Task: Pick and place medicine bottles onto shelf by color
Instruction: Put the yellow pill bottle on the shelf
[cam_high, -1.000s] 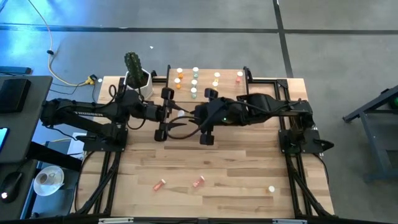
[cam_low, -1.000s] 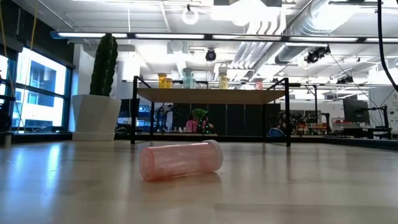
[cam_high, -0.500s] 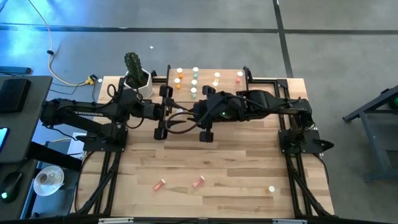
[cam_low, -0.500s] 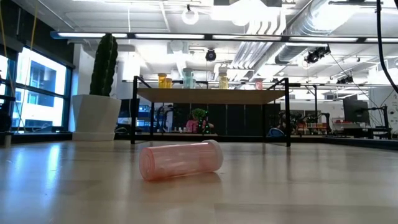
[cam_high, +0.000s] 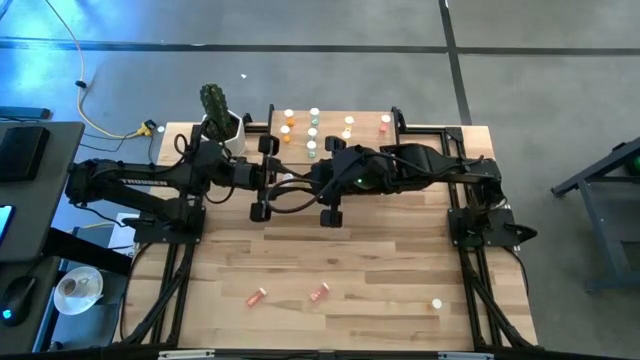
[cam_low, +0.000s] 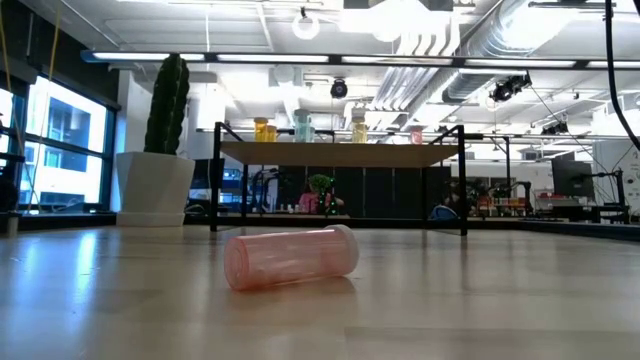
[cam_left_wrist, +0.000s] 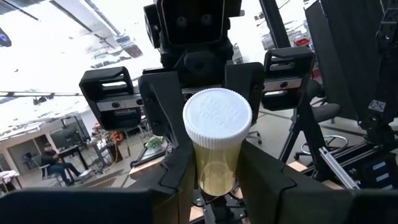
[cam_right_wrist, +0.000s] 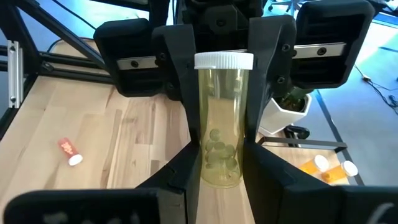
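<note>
The high view looked straight down on the table. The low view sat at tabletop level facing the far shelf. Both wrist views closely framed one bottle.

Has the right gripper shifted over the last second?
No. In the high view the right gripper has stayed in place, meeting the left gripper on the yellow bottle.

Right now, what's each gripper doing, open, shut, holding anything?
Left gripper: shut on the yellow medicine bottle, mid-table in front of the shelf.
Right gripper: shut on the same bottle, at its other end.
</note>
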